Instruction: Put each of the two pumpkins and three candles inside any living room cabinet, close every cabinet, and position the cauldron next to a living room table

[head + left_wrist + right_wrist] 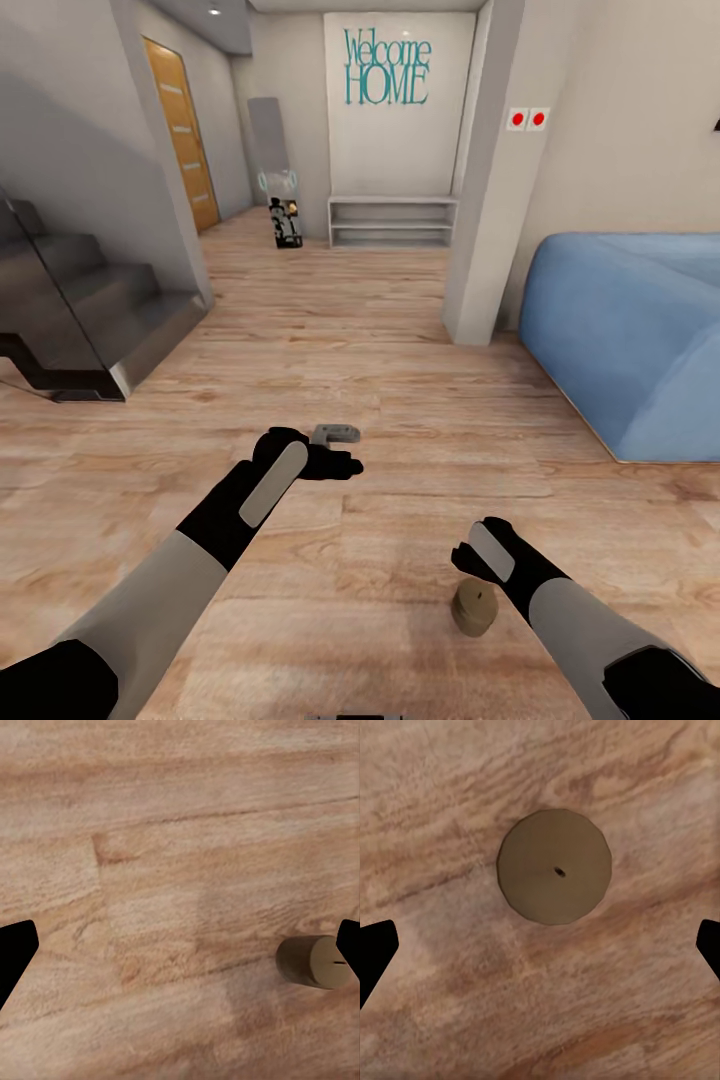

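At lower right, the right gripper hovers wide open, empty, above 1 candle; an off-centre descent could topple it.

The floor is warm, grained wood planking with a low sheen, the candle on it looks matt and waxy, the sofa seems soft blue cloth, and the stairs appear smooth grey.

One candle, two claws, one sofa.
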